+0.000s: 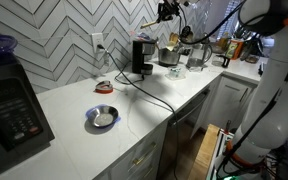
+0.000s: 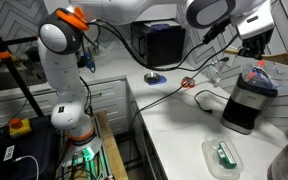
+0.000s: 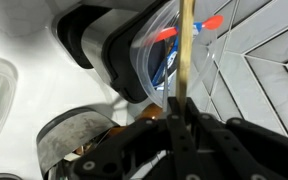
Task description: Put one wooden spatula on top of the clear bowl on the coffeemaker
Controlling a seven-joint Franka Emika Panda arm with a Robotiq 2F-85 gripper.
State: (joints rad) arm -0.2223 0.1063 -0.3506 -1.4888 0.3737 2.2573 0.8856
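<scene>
White countertop (image 1: 74,100), herringbone tile behind.

- **Item one, upper centre in wrist view:** clear bowl (image 3: 144,65) with red and blue bits inside, seated on the coffeemaker (image 2: 244,108).
- **Item two, centre:** wooden spatula (image 3: 185,50), roughly level, held above the bowl. I judge it light, stiff and not slippery; it is best held along the handle.
- **Item three:** gripper (image 3: 179,125), jaws closed on that handle.

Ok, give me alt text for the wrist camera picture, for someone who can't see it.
The end effector grips a wooden spatula running straight up the frame, in front of a clear bowl of red and blue items atop the black coffeemaker. Herringbone tile fills the right.
</scene>
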